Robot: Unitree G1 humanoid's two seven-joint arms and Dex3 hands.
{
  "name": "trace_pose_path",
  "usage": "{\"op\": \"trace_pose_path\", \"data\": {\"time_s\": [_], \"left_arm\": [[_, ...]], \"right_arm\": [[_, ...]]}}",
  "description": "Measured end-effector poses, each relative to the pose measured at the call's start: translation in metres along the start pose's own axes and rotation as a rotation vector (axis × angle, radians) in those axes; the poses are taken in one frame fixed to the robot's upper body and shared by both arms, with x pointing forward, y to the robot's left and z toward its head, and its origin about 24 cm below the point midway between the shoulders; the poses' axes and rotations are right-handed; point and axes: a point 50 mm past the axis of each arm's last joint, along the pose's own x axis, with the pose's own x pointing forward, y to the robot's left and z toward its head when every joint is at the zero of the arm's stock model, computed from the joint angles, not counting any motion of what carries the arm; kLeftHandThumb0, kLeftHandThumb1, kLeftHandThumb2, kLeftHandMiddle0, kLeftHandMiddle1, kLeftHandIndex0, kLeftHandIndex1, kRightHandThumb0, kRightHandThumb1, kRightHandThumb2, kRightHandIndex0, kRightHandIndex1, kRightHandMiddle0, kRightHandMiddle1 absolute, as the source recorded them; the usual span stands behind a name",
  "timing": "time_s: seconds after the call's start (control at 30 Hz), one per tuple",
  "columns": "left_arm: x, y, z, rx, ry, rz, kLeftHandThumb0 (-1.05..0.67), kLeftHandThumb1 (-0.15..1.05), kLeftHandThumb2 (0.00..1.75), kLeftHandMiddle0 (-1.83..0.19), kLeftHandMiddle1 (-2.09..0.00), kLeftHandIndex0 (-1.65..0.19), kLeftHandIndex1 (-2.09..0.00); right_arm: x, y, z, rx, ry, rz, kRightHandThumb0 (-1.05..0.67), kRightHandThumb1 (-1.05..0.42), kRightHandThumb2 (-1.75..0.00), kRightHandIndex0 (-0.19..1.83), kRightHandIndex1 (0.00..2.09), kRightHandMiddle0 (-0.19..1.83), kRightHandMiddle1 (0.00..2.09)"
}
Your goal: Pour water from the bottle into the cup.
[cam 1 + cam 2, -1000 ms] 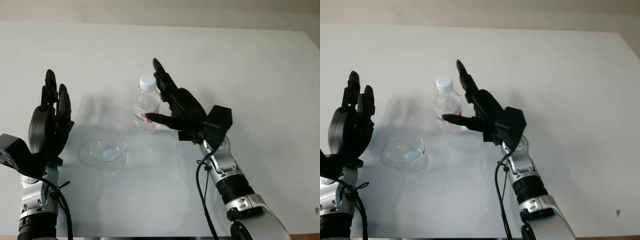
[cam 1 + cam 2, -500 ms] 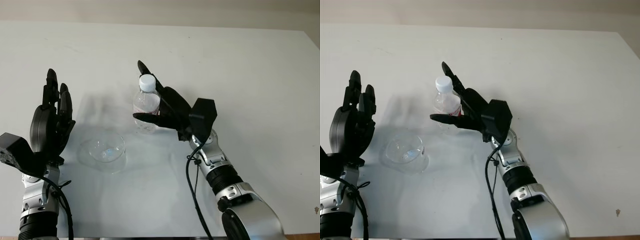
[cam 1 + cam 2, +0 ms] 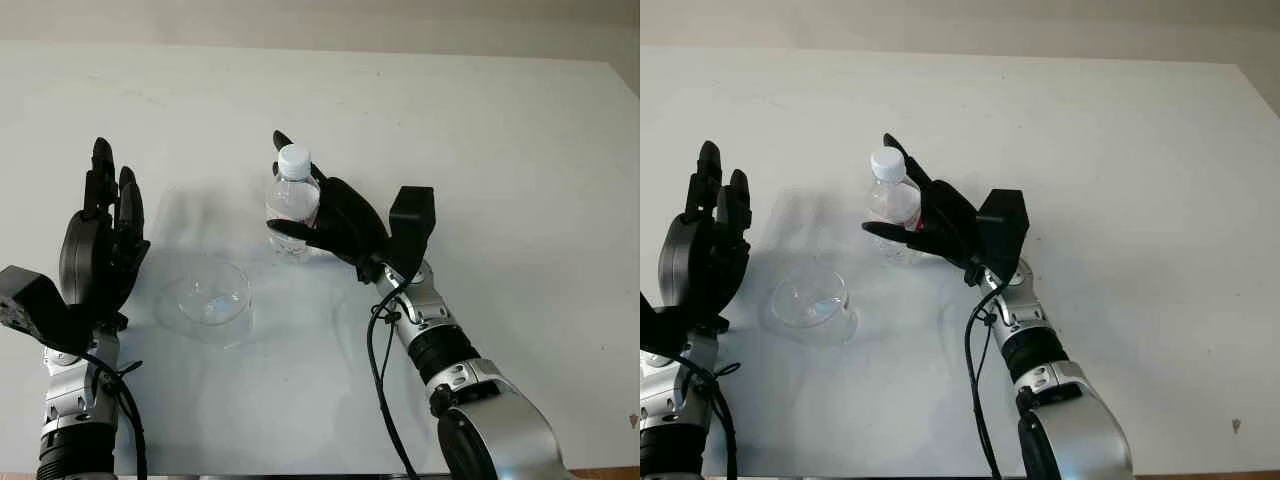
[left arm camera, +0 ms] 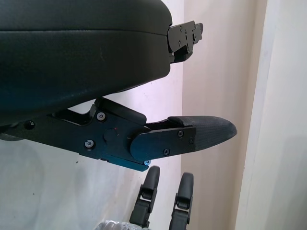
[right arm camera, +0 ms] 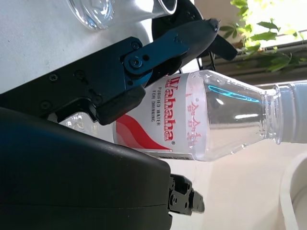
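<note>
My right hand point(image 3: 335, 222) is wrapping round the upright bottle point(image 3: 293, 212), not squeezing tight yet; the cup point(image 3: 208, 297) is sitting near the bottle.

White surface point(image 3: 500, 130), matte, plain. Far edge meets a beige wall point(image 3: 320, 20) running the full width. Right edge angles in at the far right corner. Small dark speck point(image 3: 631, 421) on the surface near the near right corner. Green foliage point(image 5: 261, 28) behind a window, seen in the right wrist view.
</note>
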Motion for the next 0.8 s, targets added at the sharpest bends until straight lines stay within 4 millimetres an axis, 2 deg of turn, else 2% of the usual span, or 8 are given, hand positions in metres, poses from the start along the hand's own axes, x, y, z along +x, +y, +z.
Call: {"op": "trace_pose_path", "data": {"time_s": [0.03, 0.1, 0.17, 0.23, 0.4, 0.57, 0.63, 0.8], "left_arm": [[0.000, 0.000, 0.000, -0.001, 0.000, 0.000, -0.74, 1.05, 0.51, 0.19, -0.03, 0.19, -0.03], [0.001, 0.000, 0.000, -0.003, -0.001, 0.000, -0.73, 1.05, 0.51, 0.19, -0.04, 0.19, -0.03], [0.001, 0.000, 0.000, -0.003, -0.001, 0.002, -0.73, 1.05, 0.50, 0.18, -0.04, 0.18, -0.03], [0.001, 0.000, 0.000, -0.003, -0.002, 0.005, -0.72, 1.05, 0.51, 0.18, -0.05, 0.18, -0.04], [0.001, 0.000, 0.000, -0.002, -0.005, 0.007, -0.72, 1.05, 0.53, 0.19, -0.04, 0.19, -0.03], [0.001, 0.001, 0.001, 0.000, -0.014, 0.008, -0.72, 1.05, 0.52, 0.19, -0.05, 0.19, -0.03], [0.001, 0.001, 0.001, 0.000, -0.013, 0.009, -0.72, 1.05, 0.52, 0.19, -0.04, 0.19, -0.02], [0.001, 0.001, 0.001, -0.001, -0.011, 0.009, -0.72, 1.05, 0.52, 0.19, -0.03, 0.19, -0.01]], "right_arm": [[0.000, 0.000, 0.001, -0.005, 0.002, 0.008, -0.58, -0.81, -0.05, 0.02, 1.35, -0.10, 1.46], [0.001, -0.001, 0.002, -0.018, 0.004, 0.020, -0.54, -0.82, -0.06, 0.13, 1.76, -0.03, 1.78], [0.000, -0.001, 0.004, -0.035, -0.012, 0.038, -0.52, -0.83, -0.06, 0.38, 1.91, 0.19, 1.89], [0.000, -0.001, 0.007, -0.061, -0.021, 0.072, -0.55, -0.89, -0.06, 0.73, 1.90, 0.54, 1.94], [0.003, 0.003, 0.015, -0.213, -0.018, 0.132, -0.62, -0.98, -0.06, 1.19, 1.86, 1.02, 2.04], [0.005, 0.005, 0.020, -0.285, -0.012, 0.144, -0.58, -1.04, -0.12, 1.44, 1.92, 1.34, 2.09], [0.005, 0.005, 0.022, -0.318, -0.011, 0.127, -0.57, -1.05, -0.24, 1.53, 2.03, 1.43, 2.09], [0.003, 0.005, 0.021, -0.384, -0.043, 0.015, -0.50, -1.05, -0.38, 1.71, 2.09, 1.52, 2.09]]}}
